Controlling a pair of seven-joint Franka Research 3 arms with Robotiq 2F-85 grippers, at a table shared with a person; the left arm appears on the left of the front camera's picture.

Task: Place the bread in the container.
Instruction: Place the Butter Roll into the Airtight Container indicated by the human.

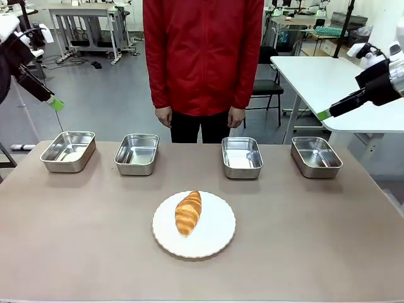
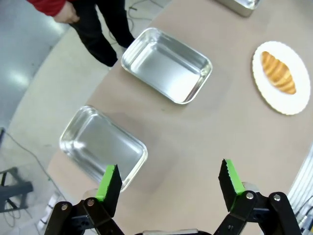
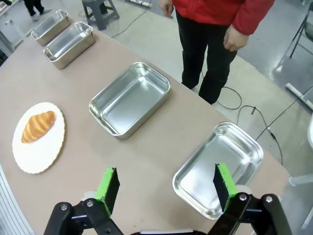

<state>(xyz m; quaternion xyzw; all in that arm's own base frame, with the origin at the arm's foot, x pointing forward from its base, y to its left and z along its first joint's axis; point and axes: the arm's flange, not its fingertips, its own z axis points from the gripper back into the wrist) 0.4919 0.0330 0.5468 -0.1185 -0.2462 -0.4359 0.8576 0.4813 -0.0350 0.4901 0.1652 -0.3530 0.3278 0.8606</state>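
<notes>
The bread (image 1: 188,213), a golden-brown ridged roll, lies on a round white plate (image 1: 214,243) at the table's middle front. Several alike shiny steel pans stand in a row behind it; which one is the container I cannot tell. The nearest two are at the centre left (image 1: 137,153) and centre right (image 1: 242,157). My left gripper (image 1: 56,103) hangs open high at the far left, above the outer left pan (image 2: 102,144). My right gripper (image 1: 324,115) hangs open high at the far right, over the outer right pan (image 3: 217,169). Both wrist views show the bread (image 2: 278,72) (image 3: 38,126) far off.
A person in a red jacket stands at the far edge, both hands (image 1: 164,117) hanging down behind the middle pans. A white table (image 1: 315,76) stands behind on the right. Bare tabletop (image 1: 76,240) surrounds the plate.
</notes>
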